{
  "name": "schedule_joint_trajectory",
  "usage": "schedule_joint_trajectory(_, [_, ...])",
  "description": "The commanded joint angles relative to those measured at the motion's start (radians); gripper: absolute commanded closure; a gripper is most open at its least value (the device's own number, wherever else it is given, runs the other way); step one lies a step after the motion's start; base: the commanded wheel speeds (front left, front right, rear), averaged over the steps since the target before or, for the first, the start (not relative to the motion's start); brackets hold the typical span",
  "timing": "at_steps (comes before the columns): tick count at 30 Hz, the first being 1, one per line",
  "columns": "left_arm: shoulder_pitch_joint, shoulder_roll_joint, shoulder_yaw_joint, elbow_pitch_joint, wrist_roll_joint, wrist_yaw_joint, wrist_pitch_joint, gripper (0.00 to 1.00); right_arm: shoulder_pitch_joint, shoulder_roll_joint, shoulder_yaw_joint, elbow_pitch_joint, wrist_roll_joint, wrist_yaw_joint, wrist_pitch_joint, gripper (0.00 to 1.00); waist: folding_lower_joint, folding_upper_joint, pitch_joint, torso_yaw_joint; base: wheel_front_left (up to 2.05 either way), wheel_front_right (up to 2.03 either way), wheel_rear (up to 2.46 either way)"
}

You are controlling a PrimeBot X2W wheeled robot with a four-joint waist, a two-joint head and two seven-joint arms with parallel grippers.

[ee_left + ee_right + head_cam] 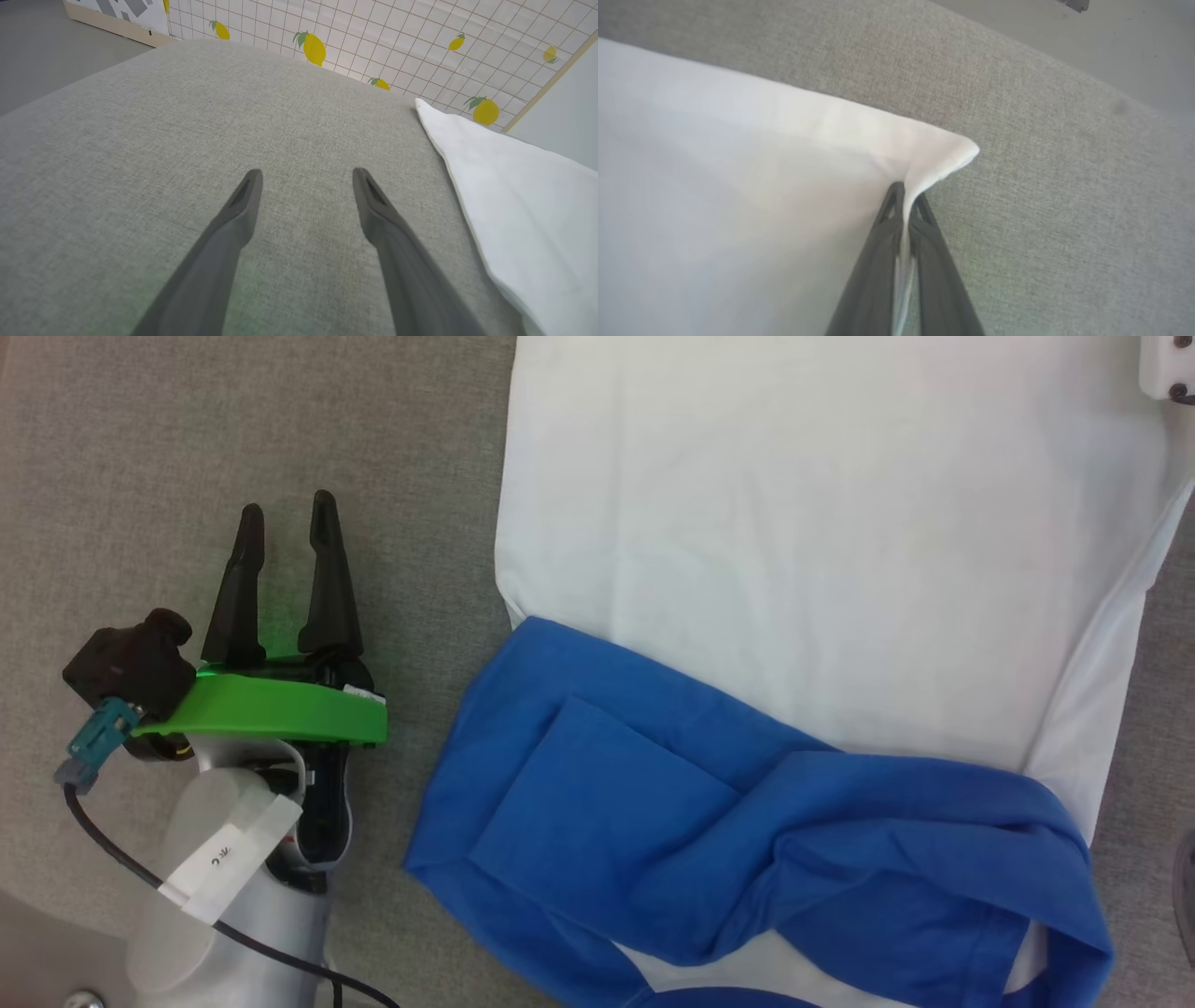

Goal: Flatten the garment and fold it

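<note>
Shirt (pixel 794 523) lies spread on the grey counter (pixel 233 429) across centre and right of the head view, long axis up the frame, blue sleeve (pixel 653 803) crumpled at lower middle. Left tool (pixel 288 504), jaws apart and empty, stands just left of it, nearest that sleeve. Right tool (pixel 906 193) is pinched on a white corner (pixel 957 154).

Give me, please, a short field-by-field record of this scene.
surface: grey fabric surface
garment: white garment lying spread on the surface
sleeves: blue sleeve fabric bunched and creased across the garment's near end
left gripper: left gripper open, empty, over bare grey fabric to the left of the garment
right gripper: right gripper shut on a white corner of the garment
backdrop: lemon-print tiled wall beyond the surface
</note>
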Motion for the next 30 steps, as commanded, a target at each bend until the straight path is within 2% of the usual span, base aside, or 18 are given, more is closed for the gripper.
schedule_joint_trajectory(1, [-0.022, 0.003, 0.002, 0.005, 0.016, -0.011, -0.009, 0.0, 0.042, -0.004, -0.01, 0.009, 0.006, -0.002, 0.003, 1.0, -0.0001, 0.0068, -0.012, -0.013, 0.0, 0.0, 0.0])
schedule_joint_trajectory(6, [-0.055, 0.039, -0.01, 0.01, -0.002, -0.038, 0.06, 0.0, 0.032, 0.018, -0.003, -0.017, 0.047, -0.002, -0.073, 1.0, -0.0001, 0.0068, -0.04, -0.05, 0.0, 0.0, 0.0])
schedule_joint_trajectory(10, [-0.135, 0.103, -0.011, -0.005, -0.023, -0.053, 0.181, 0.0, 0.03, 0.035, 0.043, -0.024, 0.091, -0.002, -0.125, 1.0, -0.0001, 0.0068, -0.053, -0.097, 0.0, 0.0, 0.0])
schedule_joint_trajectory(17, [-0.367, 0.21, -0.016, 0.031, -0.109, -0.059, 0.516, 0.0, 0.036, 0.057, 0.103, -0.027, 0.159, -0.002, -0.172, 1.0, -0.0001, 0.0068, -0.035, -0.186, 0.0, 0.0, 0.0])
schedule_joint_trajectory(23, [-0.574, 0.256, -0.08, 0.12, -0.14, -0.032, 0.819, 0.0, 0.031, 0.055, 0.167, -0.044, 0.208, -0.002, -0.197, 1.0, -0.0001, 0.0068, 0.008, -0.24, 0.0, 0.0, 0.0])
schedule_joint_trajectory(27, [-0.676, 0.274, -0.135, 0.185, -0.115, -0.02, 0.95, 0.0, 0.021, 0.059, 0.213, -0.058, 0.239, -0.002, -0.218, 1.0, -0.0001, 0.0068, 0.034, -0.273, 0.0, 0.0, 0.0])
schedule_joint_trajectory(30, [-0.723, 0.282, -0.167, 0.226, -0.093, -0.015, 1.009, 0.0, 0.014, 0.061, 0.243, -0.066, 0.26, -0.002, -0.231, 1.0, -0.0001, 0.0068, 0.051, -0.293, 0.0, 0.0, 0.0])
